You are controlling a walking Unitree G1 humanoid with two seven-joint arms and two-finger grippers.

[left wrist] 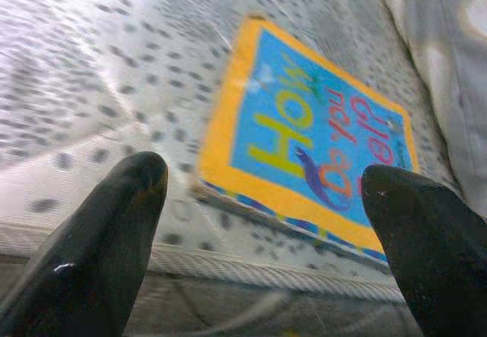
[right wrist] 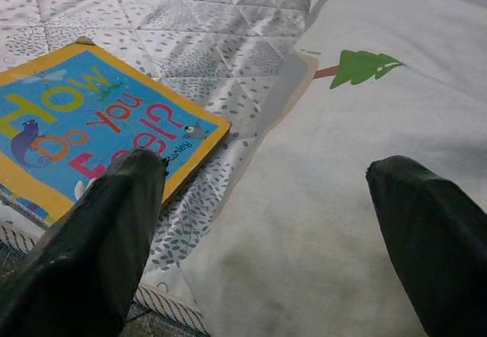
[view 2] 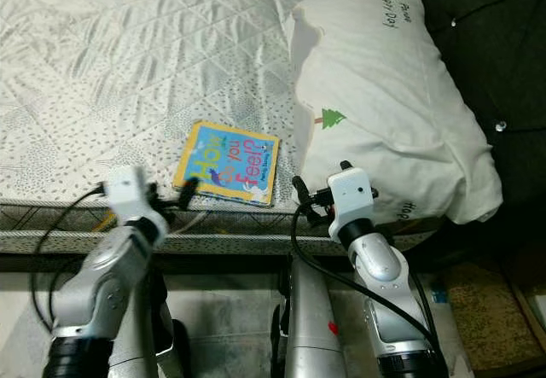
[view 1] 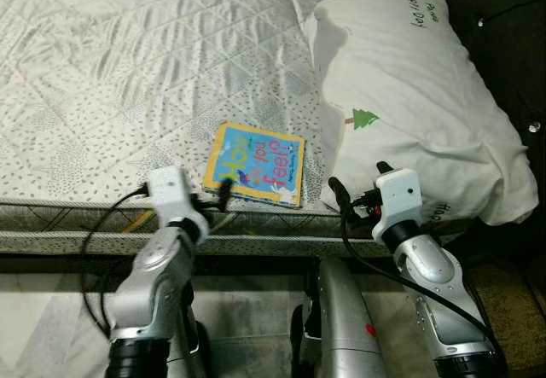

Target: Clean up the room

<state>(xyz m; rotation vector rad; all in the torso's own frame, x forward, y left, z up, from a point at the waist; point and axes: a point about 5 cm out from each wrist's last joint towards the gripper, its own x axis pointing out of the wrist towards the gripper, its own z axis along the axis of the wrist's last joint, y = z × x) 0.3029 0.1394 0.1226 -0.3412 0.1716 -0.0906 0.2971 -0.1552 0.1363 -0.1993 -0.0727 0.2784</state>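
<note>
I hold both arms raised at the bed edge. My left gripper (left wrist: 262,200) is spread wide, the one yellow-bordered blue picture book (view 1: 255,163) at its 12 o'clock on the grey quilted bed (view 1: 128,71). My right gripper (right wrist: 266,200) is released before the one white tree-print pillow (view 1: 409,96).

The quilted bed cover (view 1: 128,71) is being lit evenly and brightly from above, and its folds are being shaded only softly. The white pillow (view 1: 409,96) is being rendered almost glaring, while the headboard (view 1: 503,28) beside it is being lost in near black. Deep shadow is being cast below the mattress edge. Both eye views are being kept sharp except for the moving left gripper. The left wrist view is being smeared by blur, the picture book (left wrist: 312,139) included; the right wrist view is being held in focus.
</note>
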